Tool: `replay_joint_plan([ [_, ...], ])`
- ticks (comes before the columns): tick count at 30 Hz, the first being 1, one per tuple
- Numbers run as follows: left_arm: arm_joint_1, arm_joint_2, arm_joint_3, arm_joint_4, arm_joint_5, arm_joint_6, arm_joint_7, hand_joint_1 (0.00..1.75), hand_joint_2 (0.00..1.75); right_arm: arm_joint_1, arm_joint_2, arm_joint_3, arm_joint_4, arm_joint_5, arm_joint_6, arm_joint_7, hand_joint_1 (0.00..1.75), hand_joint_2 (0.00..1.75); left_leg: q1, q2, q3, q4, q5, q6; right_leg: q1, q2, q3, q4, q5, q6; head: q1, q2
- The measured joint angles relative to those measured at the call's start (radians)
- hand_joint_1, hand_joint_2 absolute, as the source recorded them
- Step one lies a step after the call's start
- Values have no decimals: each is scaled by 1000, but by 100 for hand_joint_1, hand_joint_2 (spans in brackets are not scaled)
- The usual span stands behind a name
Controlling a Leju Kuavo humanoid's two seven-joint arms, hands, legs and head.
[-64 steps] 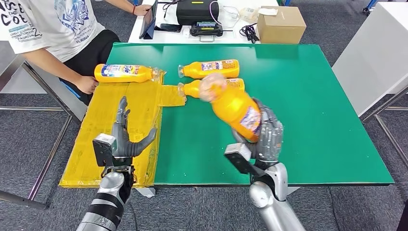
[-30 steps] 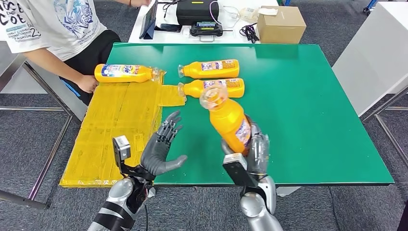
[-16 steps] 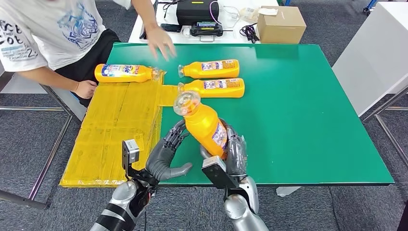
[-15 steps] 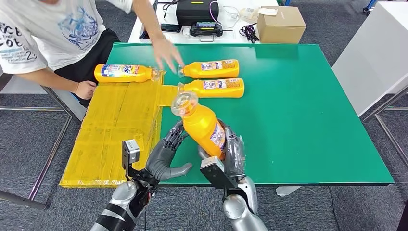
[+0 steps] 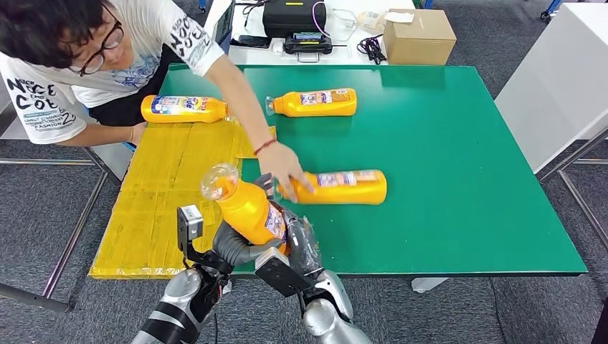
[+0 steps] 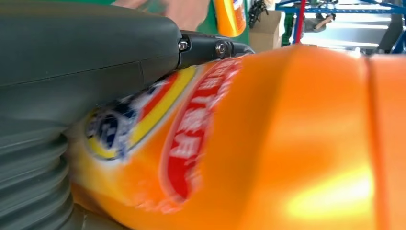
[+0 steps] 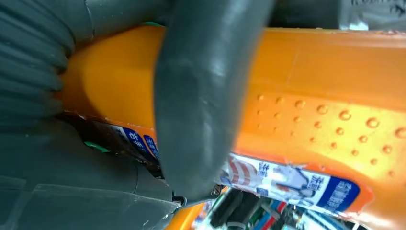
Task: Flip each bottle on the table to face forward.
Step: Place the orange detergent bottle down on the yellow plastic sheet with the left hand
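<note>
Four orange bottles are showing in the head view. One bottle (image 5: 247, 208) is held tilted above the green table's (image 5: 466, 179) near edge, one (image 5: 337, 187) is lying near the table's middle, one (image 5: 313, 102) is lying toward the far edge, and one (image 5: 183, 109) is lying by the far left corner on the yellow sheet (image 5: 172, 193). One cardboard box (image 5: 418, 36) is sitting beyond the far edge. One person (image 5: 93, 50) is leaning in.

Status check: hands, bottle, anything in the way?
Both hands, left and right, grip the raised bottle. Person's hand on a lying bottle just beyond. Two more bottles lie farther back.
</note>
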Motion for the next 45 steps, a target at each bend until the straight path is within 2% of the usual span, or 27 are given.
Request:
replay_joint_plan([
  [13,9,9,29,0,39,-26,-1,0,175,-41,3,26,82,10,6,-1,175,175,0,1,0,0,0,0,0,0,-1,0,0,0,0,0],
  [15,10,10,34,0,46,-34,-1,30,175,-46,3,28,92,13,5,-1,175,175,0,1,0,0,0,0,0,0,-1,0,0,0,0,0],
  [17,10,12,36,0,44,-42,-1,117,175,-48,3,29,100,14,2,-1,175,175,0,1,0,0,0,0,0,0,-1,0,0,0,0,0],
  [19,10,14,36,0,37,-47,-2,175,175,-49,3,29,104,13,0,-1,175,175,0,1,0,0,0,0,0,0,-1,0,0,0,0,0],
  [29,14,14,36,-8,15,-55,-30,175,175,-49,3,27,105,23,-17,4,171,175,0,1,0,0,0,0,0,0,-1,0,0,0,0,0],
  [31,16,14,36,-13,14,-55,-30,175,175,-49,3,26,104,27,-23,4,157,175,0,1,0,0,0,0,0,0,-1,0,0,0,0,0],
  [34,19,14,37,-23,8,-51,-30,175,175,-46,3,24,100,29,-33,4,35,175,0,1,0,0,0,0,0,0,-1,0,0,0,0,0],
  [35,20,14,37,-28,5,-47,-30,175,175,-45,4,23,98,29,-39,5,0,131,0,1,0,0,0,0,0,0,-1,0,0,0,0,0],
  [38,26,13,36,-44,-7,-28,-30,175,175,-38,6,22,86,30,-62,8,0,0,0,1,0,0,0,0,0,0,-1,0,0,0,0,0],
  [45,43,5,35,-108,-45,47,-34,175,175,-7,0,19,-21,41,-111,33,0,0,0,1,0,0,0,0,0,0,-1,0,0,0,0,0],
])
